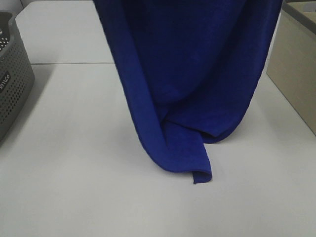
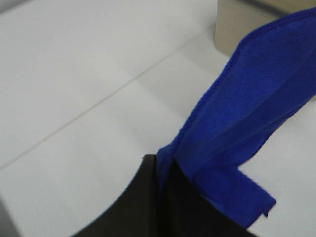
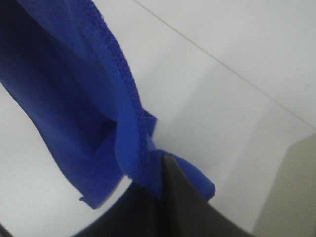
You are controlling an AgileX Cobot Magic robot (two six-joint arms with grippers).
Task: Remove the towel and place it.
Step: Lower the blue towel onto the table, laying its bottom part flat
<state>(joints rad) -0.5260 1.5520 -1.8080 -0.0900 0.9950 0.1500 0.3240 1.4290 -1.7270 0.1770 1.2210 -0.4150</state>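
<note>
The royal-blue towel [image 1: 192, 74] hangs from above the top edge of the exterior high view, and its lowest fold hangs in the air over the white table [image 1: 74, 163]. Both grippers are out of that view. In the left wrist view my left gripper [image 2: 165, 170] is shut on an edge of the towel [image 2: 242, 128], which stretches away from it. In the right wrist view my right gripper [image 3: 160, 170] is shut on another edge of the towel [image 3: 64, 98]. No white tag shows.
A grey perforated basket [image 1: 12, 79] stands at the table's left edge. A beige box [image 1: 296, 69] stands at the right; it also shows in the left wrist view [image 2: 247, 24] and the right wrist view [image 3: 291, 197].
</note>
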